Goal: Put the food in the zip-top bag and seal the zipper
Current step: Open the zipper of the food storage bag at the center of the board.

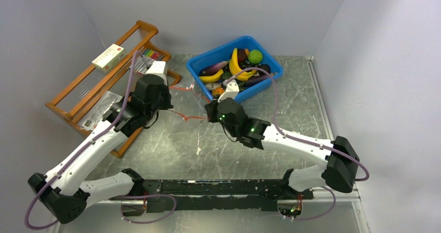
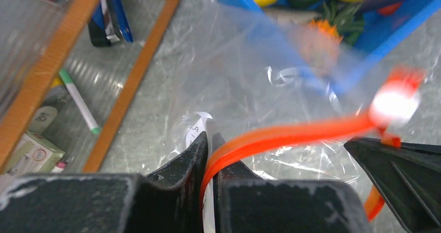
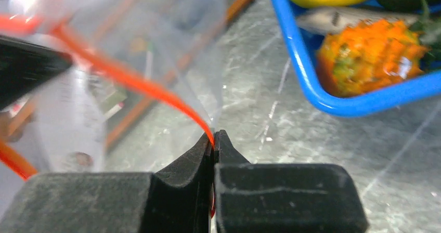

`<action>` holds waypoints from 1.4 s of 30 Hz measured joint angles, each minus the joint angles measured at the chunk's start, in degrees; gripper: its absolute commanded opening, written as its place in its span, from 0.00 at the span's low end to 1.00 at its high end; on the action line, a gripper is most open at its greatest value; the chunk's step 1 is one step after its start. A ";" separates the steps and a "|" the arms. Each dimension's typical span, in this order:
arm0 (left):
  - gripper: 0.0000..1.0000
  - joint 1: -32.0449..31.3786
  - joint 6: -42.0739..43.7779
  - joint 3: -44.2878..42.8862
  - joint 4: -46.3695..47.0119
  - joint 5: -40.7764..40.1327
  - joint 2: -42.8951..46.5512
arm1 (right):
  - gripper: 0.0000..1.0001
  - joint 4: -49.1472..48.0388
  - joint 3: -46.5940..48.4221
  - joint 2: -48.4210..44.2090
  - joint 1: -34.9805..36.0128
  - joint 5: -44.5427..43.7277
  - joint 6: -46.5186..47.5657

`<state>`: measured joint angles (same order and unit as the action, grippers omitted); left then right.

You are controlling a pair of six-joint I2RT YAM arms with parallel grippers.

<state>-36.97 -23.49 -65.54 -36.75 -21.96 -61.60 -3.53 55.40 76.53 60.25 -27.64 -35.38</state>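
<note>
Step, probably: opening the bag (image 2: 234,72). The left gripper (image 2: 209,139) and right gripper (image 3: 214,137) are each clamping the zipper (image 2: 291,134), stretching it mid-table. All food (image 1: 236,66) is lying in the bin (image 1: 195,65) at 1 o'clock. Next is calling for one arm freeing itself to fetch.

The grey marbled bench (image 1: 223,150) carries a blue plastic bin (image 1: 262,86) at one o'clock. A wooden rack (image 1: 73,85) stands at ten o'clock.

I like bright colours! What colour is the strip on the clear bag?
Red-orange. The zipper shows best in the left wrist view.
</note>
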 measured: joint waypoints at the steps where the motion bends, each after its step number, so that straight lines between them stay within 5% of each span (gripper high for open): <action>1: 0.07 0.00 0.17 -0.52 -0.04 -0.61 0.66 | 0.00 0.85 -0.48 -0.42 -0.55 -0.37 -0.68; 9: 0.08 -0.63 2.99 0.35 0.74 2.49 1.57 | 0.00 1.29 -5.95 -3.91 -2.45 1.33 -4.55; 12: 0.23 -0.61 4.00 1.11 1.22 6.40 -0.59 | 0.00 1.05 -6.95 -3.32 -2.84 3.80 -4.02; 18: 0.37 -0.57 3.52 1.25 1.14 10.71 -5.62 | 0.00 0.39 -6.99 -1.40 -2.99 7.67 -3.37; 20: 0.30 -0.57 3.54 1.40 1.44 12.33 -5.03 | 0.00 -0.28 -7.39 -1.42 -2.99 8.33 -3.37; 23: 0.07 -0.57 3.65 1.38 2.08 14.71 -3.85 | 0.00 -0.92 -7.98 -1.42 -3.37 9.11 -3.28; 39: 0.07 -0.57 4.83 1.51 2.34 8.41 -3.72 | 0.00 -2.58 -11.06 -1.53 -8.20 11.63 -3.37; 42: 0.07 -0.57 5.57 1.29 2.38 8.52 -4.24 | 0.12 -3.48 -11.06 -1.55 -8.20 13.05 -3.06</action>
<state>-37.54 -17.91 -64.25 -34.37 -13.43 -65.84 -7.01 44.34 74.98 52.05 -14.59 -38.44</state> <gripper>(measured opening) 0.071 0.024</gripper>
